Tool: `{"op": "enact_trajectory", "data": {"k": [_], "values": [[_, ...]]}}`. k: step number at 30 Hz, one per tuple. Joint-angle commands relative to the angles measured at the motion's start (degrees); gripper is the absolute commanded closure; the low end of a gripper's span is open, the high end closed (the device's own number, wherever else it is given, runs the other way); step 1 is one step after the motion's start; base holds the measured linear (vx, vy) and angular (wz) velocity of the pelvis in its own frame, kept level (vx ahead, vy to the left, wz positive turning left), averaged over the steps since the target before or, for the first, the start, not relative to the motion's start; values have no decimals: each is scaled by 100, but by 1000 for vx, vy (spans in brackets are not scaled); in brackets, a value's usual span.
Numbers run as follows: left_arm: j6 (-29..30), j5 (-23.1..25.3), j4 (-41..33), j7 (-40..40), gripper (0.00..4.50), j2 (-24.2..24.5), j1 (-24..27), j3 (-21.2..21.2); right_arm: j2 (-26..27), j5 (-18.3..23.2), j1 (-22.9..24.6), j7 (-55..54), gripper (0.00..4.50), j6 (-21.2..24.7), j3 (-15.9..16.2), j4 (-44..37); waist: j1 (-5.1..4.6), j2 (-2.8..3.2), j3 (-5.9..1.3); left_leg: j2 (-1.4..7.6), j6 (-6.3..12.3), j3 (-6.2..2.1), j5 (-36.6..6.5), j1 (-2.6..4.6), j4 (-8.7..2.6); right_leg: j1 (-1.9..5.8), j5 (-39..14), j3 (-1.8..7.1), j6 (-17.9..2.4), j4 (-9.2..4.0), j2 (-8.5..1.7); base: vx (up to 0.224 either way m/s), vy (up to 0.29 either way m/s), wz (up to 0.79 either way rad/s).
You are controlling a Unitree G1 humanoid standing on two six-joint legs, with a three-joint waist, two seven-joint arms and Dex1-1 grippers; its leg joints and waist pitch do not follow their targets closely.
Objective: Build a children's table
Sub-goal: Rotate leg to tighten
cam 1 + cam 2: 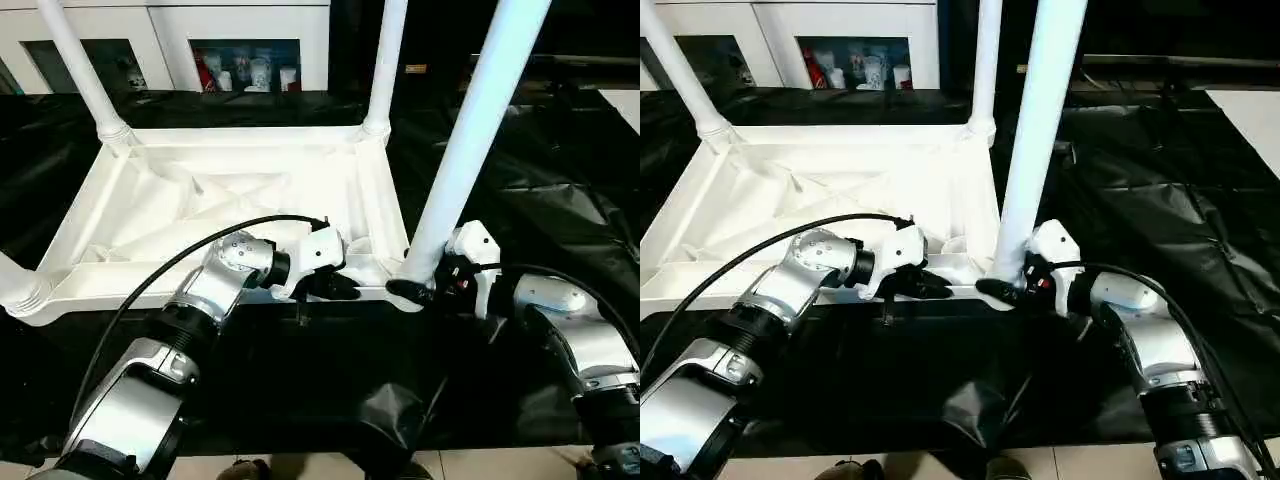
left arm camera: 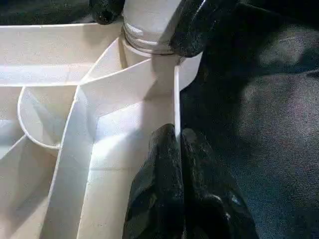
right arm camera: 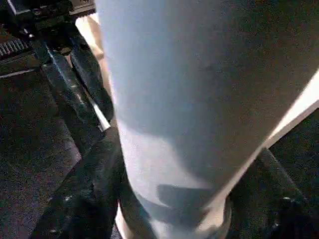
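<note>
**A:** Centre frame: the tabletop (image 1: 230, 200) lies underside up on black sheeting (image 1: 560, 180). Legs rise from its two far corners, one at upper left (image 1: 85, 75), one at upper centre (image 1: 385, 60), and the base of another shows at the left edge (image 1: 15, 285).

**B:** And the tall one right of centre?

**A:** The fourth leg (image 1: 470, 140). Its long axis runs from its foot at the near right corner socket (image 1: 405, 285) up and rightward out of the top edge, but that slant is only perspective: it stands about plumb.

**B:** Which arm has it?

**A:** The right gripper (image 1: 425, 290), lower right, its black fingers set around the leg's base just above the socket.

**B:** And the left?

**A:** The left gripper (image 2: 178, 149), just left of that corner, is pinched closed on the tabletop's near rim wall. By my reading it steadies the top while the right arm, the nearer one, must press the leg down.
</note>
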Motion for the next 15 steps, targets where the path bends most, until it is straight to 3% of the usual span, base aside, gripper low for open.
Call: {"op": "enact_trajectory", "data": {"k": [1, 3, 6, 7, 12, 15], "values": [[39, 20, 174, 144, 450, -131, 117, -90, 157, -82, 152, -109, 190, 46, 189, 21, 7, -105, -376, 232, 837, -68, -706, 46, -277, 303, -861, 148, -1595, -301, -290, 0, 0, 0], [121, 60, 308, 414, 450, -216, 54, -35, 290, -170, 178, -459, 194, 53, 124, 69, -9, -120, -363, 228, 772, -72, -830, 48, -292, 296, -1055, 143, -1558, -328, -285, 0, 0, 0], [315, 143, 654, 1109, 450, -436, -129, 102, 644, -303, 212, -1268, 198, 108, -55, 197, -39, -121, -319, 214, 511, -87, -1307, 72, -322, 250, -1962, 142, -1329, -420, -288, 0, 0, 0], [389, 173, 796, 1395, 450, -527, -208, 157, 800, -336, 233, -1581, 199, 163, -127, 225, -56, -112, -295, 211, 338, -99, -1578, 105, -349, 193, -2517, 147, -1132, -476, -278, 0, 0, 0], [636, 304, 1325, 2428, 450, -902, -537, 261, 1718, -465, 289, -3281, 207, 731, -470, 216, -90, -98, -278, 198, 159, -140, -1877, 102, -397, 155, -2852, 154, -886, -525, -275, 0, 0, 0], [634, 355, 1471, 2674, 450, -997, -634, 258, 1999, -598, 258, -3908, 208, 936, -555, 234, -111, -88, -289, 187, 88, -161, -1981, 115, -418, 144, -2880, 147, -788, -548, -274, 0, 0, 0]]}}
